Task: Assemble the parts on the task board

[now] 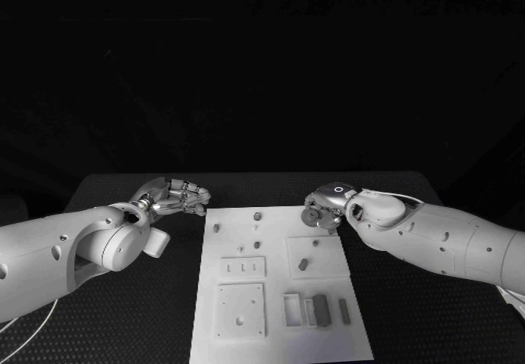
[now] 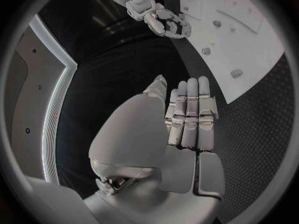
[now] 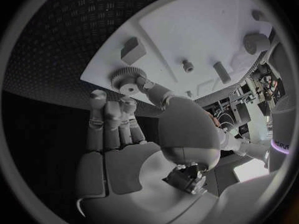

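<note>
The tabletop (image 1: 131, 303) is showing a matt black, finely dimpled mat with a rough, rubbery look. The board (image 1: 279, 334) is looking like smooth, matt white plastic. The gear (image 3: 127, 78) is showing a dull grey, ridged rim. Both arms are wearing smooth, slightly glossy white shells, and the fingers (image 2: 190, 109) are gleaming like brushed silver metal.

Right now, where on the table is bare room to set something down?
Bare black table lies left of the task board, nearer than the left hand. The board's near end is crowded with parts. The right hand, holding a gear, occupies the board's far right corner.
</note>
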Robot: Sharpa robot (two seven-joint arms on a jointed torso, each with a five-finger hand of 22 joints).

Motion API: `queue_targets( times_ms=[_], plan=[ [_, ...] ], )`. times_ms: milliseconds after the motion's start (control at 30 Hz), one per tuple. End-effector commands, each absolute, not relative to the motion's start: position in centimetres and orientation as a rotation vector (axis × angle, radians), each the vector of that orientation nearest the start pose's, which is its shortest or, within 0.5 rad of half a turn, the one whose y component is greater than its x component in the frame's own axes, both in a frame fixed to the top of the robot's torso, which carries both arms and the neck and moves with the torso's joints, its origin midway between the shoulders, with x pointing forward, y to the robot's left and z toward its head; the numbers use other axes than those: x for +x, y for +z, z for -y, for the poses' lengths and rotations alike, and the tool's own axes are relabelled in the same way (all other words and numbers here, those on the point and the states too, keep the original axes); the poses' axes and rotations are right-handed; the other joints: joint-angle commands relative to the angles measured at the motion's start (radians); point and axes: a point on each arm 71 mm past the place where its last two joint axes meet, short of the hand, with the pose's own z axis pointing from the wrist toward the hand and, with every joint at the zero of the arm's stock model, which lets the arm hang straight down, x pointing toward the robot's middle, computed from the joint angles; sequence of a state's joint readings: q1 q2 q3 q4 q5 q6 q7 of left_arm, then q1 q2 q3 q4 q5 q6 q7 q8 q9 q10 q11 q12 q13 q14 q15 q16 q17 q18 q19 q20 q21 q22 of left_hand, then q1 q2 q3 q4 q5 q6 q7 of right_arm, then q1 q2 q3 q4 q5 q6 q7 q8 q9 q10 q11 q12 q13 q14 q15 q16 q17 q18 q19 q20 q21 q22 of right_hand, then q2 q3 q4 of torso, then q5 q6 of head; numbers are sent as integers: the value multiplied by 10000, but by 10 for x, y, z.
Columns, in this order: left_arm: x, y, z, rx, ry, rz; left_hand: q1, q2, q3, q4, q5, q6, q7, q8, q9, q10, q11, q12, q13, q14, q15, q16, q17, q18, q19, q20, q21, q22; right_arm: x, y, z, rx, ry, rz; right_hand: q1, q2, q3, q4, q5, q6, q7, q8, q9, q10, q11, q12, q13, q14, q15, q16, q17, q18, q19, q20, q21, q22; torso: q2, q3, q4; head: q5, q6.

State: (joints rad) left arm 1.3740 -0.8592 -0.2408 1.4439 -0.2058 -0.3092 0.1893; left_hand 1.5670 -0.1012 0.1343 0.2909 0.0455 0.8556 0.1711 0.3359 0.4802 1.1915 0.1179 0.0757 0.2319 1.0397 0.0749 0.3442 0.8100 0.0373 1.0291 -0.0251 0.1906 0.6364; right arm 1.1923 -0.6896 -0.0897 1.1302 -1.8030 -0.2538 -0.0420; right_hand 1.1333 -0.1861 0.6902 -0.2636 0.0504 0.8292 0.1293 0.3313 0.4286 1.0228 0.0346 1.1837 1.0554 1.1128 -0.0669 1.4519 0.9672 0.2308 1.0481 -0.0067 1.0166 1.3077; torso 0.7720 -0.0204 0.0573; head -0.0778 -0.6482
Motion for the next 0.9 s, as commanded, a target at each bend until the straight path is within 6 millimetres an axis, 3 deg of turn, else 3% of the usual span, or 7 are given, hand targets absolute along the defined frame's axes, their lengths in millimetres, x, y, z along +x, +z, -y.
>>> queue_targets(
  times_ms=[33,133,233,567,900],
  plan=[
    [507,-178,-243,-9130,-12178,-16638,-89,-39,-50,-21,41,-41,45,-65,17,-48,11,-50,13,58,-7,-71,10,54,43,-3,-59,10,537,-238,237,-5313,2574,-17062,71,193,2,-57,-1,944,118,138,77,-969,-15,86,-23,-45,-19,69,-20,310,-22,27,29,161,0,-3,-2,0,-3],
    [507,-178,-243,-9129,-12160,-16647,-86,-38,-48,-21,41,-41,45,-65,18,-49,11,-51,14,58,-7,-73,12,55,43,-3,-61,10,537,-237,236,-5449,2547,-16903,349,730,71,-250,-1,1227,8,289,176,-907,-115,142,-67,-21,-104,118,-53,310,-14,7,64,177,-4,-4,-2,1,-1],
    [507,-178,-244,-9122,-12152,-16635,-76,-37,-44,-25,41,-40,44,-66,20,-48,10,-51,16,60,-7,-77,16,56,43,-4,-63,12,537,-237,235,-5526,2495,-16769,242,862,-25,-208,-1,1430,-62,392,245,-845,-179,172,-107,11,-157,147,-82,310,11,16,101,184,-4,-5,-2,2,3],
    [507,-178,-244,-9124,-12132,-16656,-76,-39,-46,-21,41,-41,43,-70,23,-53,13,-54,19,60,-6,-86,23,53,41,-1,-69,14,533,-230,226,-5438,2139,-15969,132,933,-97,-178,-1,1705,-182,507,366,-642,-301,208,-229,147,-278,199,-168,310,136,-44,169,167,-7,-11,9,-14,68],
    [507,-178,-244,-9178,-11996,-16639,-47,-36,-37,-31,41,-44,44,-76,27,-59,14,-58,23,64,-7,-97,35,56,44,-4,-74,20,524,-220,206,-5344,2193,-15264,-81,696,-134,-47,0,1833,-252,512,431,-430,-374,209,-354,331,-353,242,-253,310,314,-130,213,140,0,-4,-1,-98,166]
  ],
)
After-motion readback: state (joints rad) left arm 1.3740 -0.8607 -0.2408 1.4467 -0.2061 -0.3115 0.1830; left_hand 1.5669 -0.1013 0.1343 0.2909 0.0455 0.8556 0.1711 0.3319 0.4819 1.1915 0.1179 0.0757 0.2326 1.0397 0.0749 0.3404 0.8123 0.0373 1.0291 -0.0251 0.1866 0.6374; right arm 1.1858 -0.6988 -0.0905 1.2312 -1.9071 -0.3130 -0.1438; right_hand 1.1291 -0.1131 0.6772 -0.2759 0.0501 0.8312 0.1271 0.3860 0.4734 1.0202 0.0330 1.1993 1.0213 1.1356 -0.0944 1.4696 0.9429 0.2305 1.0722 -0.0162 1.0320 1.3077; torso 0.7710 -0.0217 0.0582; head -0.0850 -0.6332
